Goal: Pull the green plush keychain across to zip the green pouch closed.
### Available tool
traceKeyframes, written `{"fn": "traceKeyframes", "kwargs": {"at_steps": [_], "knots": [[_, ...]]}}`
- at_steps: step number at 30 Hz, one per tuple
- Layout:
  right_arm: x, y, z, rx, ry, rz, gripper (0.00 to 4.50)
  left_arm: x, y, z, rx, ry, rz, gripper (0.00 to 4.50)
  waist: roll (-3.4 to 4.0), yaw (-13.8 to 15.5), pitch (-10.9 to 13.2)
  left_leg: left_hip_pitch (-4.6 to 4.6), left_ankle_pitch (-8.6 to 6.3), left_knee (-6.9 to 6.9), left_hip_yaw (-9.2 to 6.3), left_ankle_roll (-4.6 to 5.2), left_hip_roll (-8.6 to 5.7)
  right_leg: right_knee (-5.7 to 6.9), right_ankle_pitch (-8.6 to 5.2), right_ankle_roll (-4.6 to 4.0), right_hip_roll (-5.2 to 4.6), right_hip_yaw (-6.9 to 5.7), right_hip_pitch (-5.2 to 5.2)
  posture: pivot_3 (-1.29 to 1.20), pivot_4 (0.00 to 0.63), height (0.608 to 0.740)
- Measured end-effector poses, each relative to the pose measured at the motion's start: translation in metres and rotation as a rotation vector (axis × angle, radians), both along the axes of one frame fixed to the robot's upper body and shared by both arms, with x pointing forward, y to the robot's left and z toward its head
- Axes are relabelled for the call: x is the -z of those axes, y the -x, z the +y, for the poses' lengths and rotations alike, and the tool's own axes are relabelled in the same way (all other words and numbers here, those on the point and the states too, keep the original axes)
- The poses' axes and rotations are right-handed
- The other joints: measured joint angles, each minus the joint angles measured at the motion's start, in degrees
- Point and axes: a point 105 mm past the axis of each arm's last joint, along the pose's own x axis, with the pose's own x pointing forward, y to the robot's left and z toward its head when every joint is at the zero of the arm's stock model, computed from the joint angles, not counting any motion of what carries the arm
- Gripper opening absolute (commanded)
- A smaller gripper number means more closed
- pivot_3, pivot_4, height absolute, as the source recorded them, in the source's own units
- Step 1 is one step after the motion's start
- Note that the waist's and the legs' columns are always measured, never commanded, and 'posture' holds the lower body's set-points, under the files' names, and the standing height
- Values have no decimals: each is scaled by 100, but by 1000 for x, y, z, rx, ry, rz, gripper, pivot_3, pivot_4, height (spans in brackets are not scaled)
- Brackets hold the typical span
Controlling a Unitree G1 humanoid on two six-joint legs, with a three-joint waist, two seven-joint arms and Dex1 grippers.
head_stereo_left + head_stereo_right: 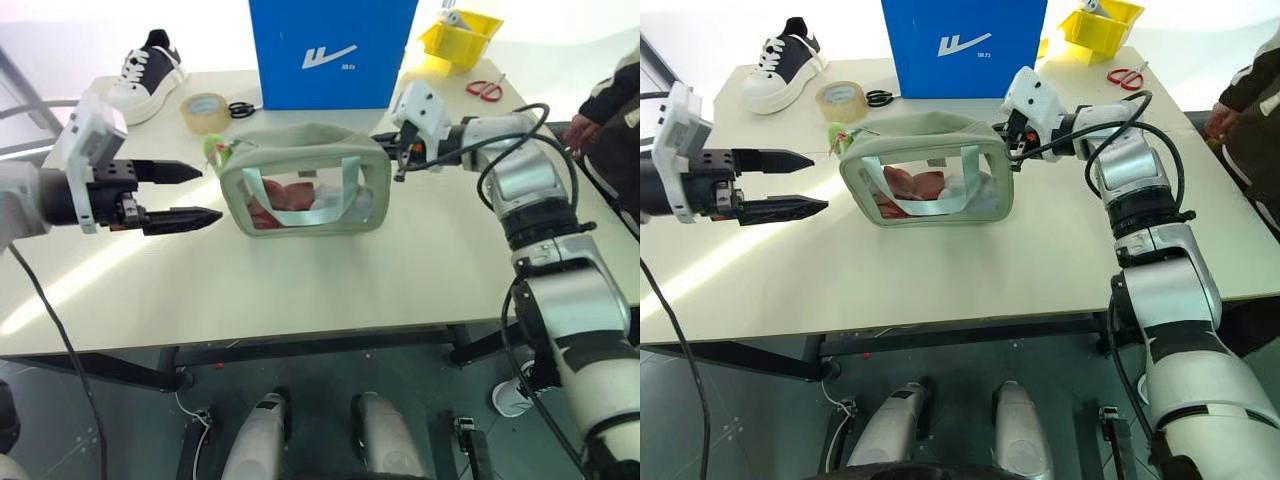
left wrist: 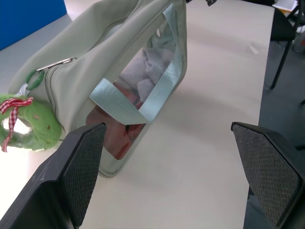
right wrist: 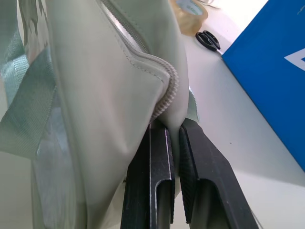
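The green pouch (image 1: 305, 180) stands upright mid-table, with clear side panels, pale strap handles and a zipper along its top. At its left end hangs the green plush keychain (image 1: 216, 150), fuzzy with a red-checked ribbon (image 2: 16, 106). My left gripper (image 1: 208, 193) is open, level with the table, its tips just left of the pouch and below the keychain, touching neither. My right gripper (image 1: 398, 160) is shut on the pouch's right end, pinching the fabric by the zipper's end (image 3: 167, 95).
A tall blue box (image 1: 330, 50) stands right behind the pouch. A tape roll (image 1: 205, 110), black scissors (image 1: 240, 110) and a shoe (image 1: 148, 72) lie back left. A yellow bin (image 1: 460, 35) and red scissors (image 1: 485, 90) are back right. A person (image 1: 610, 110) stands at the table's right edge.
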Motion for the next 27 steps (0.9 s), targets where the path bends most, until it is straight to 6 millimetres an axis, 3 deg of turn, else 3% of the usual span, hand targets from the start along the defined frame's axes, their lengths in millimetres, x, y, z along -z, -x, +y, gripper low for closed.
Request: {"fn": "traceKeyframes", "kwargs": {"at_steps": [1, 4, 8, 11, 14, 16, 18, 20, 25, 27], "knots": [[4, 0, -2, 1, 4, 14, 14, 2, 0, -1, 1, 2, 5, 4500, 0, -4, 0, 0, 1, 0, 0, -2, 0, 0, 0, 0, 0, 0, 0, 0, 150, 740], [9, 1, -6, -6, 15, 44, 1048, 6, 1, -1, 3, -3, 17, 4500, 0, -14, 0, 1, 1, 0, -1, -2, 1, 4, 0, 0, 2, 1, -1, 0, 150, 740], [8, -5, -33, 83, 43, 7, 3101, 5, 3, -3, 8, 2, 17, 4500, 0, -14, 0, 2, 1, 0, 0, -2, 0, 5, 0, 0, 1, 1, -1, 0, 150, 740], [-1, -8, -52, 152, 46, -26, 3101, 8, 3, -2, 2, 1, 24, 4500, 2, -23, 1, 2, 2, 0, 0, -2, 0, 7, 0, 0, 1, 3, -3, 0, 150, 740], [-30, -6, -62, 167, -12, -57, 3101, 7, 3, 0, -3, -6, 23, 4500, 2, -45, 1, 2, 2, -2, 0, -2, 1, 7, 0, -1, 1, 3, -5, 0, 150, 740], [-52, 3, -56, 110, -87, -52, 3101, 5, 2, 0, -8, -3, 18, 4500, 2, -73, 1, 2, 1, -4, 0, -2, 3, 8, 0, 0, 2, 3, -5, 0, 150, 740], [-66, 21, -34, -29, -154, -8, 3101, 6, 1, 2, -13, -2, 22, 4500, 0, -123, 0, 4, 1, -5, -1, -1, 4, 13, 0, 0, 4, 3, -4, 0, 150, 740], [-60, 37, -5, -169, -176, 46, 3101, 7, 2, 3, -5, -6, 29, 4500, -3, -162, -2, 10, 0, -4, -2, 0, 8, 23, 0, 0, 9, 3, -3, 0, 150, 740], [2, 42, 47, -255, -110, 158, 3101, -9, -1, 0, 6, 6, -17, 4500, -1, -126, -1, 10, 5, 8, -9, -5, 5, 41, -1, -1, 13, 3, -3, 0, 150, 740], [0, 35, 52, -222, -91, 115, 3101, -9, -2, 1, 2, 8, -14, 4500, -1, -132, -1, 9, 5, 8, -8, -6, 2, 40, 0, -1, 9, 4, -3, 0, 150, 740]]}}
